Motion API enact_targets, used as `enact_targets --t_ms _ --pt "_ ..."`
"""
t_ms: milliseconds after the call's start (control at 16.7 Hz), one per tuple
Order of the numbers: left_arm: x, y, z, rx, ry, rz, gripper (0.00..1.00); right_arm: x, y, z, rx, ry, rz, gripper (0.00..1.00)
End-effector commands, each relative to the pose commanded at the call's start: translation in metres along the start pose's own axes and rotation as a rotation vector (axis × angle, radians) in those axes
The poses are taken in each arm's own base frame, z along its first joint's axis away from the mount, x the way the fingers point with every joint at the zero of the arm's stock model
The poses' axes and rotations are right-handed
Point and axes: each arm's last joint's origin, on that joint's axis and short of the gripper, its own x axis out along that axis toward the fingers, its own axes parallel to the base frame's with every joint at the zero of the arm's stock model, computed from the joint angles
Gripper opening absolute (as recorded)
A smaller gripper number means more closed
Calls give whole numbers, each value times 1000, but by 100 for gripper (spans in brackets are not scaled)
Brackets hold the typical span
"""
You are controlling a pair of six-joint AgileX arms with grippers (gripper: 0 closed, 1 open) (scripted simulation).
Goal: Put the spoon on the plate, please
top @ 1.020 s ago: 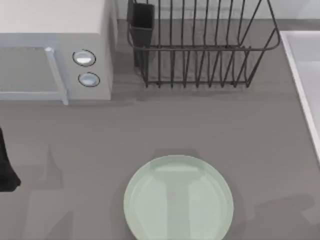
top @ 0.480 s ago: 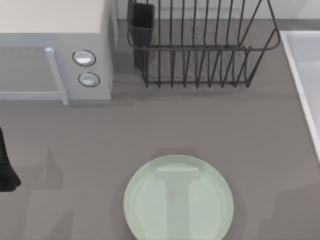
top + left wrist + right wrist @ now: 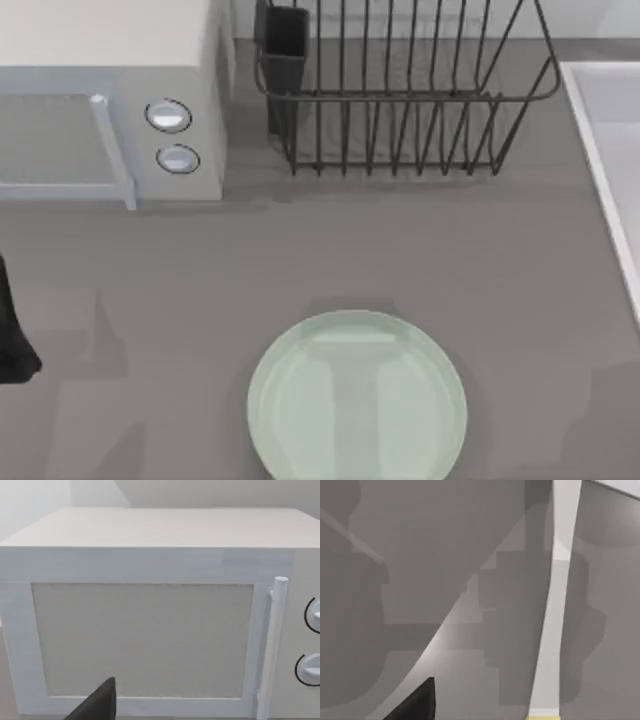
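right wrist view has the spoon as a thin pale handle over the grey table, a yellow trace of its ornament at the end nearest the camera. the long axis runs straight away from the right end effector, ornament end close and bowl end beyond the frame; which way that lies across the table i cannot tell.

i judge it light, stiff, smooth and likely slippery, not very fragile. the slim handle is the place to take hold, mid-length, pinched across its width so it cannot swivel.

whether the right end effector grips the spoon or stands wide i cannot tell.

the plate lies bare at the table's near edge, about the middle. the left end effector is parked at the table's left, facing the microwave; its state i cannot tell either.
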Motion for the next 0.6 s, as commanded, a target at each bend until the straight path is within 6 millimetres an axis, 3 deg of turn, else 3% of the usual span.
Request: enact_targets --t_ms 300,600 --pt "0 0 0 0 0 0 100 52 1 -2 -1 -5 -5 100" --pt "0 0 0 0 0 0 100 62 3 -4 -1 0 0 100"
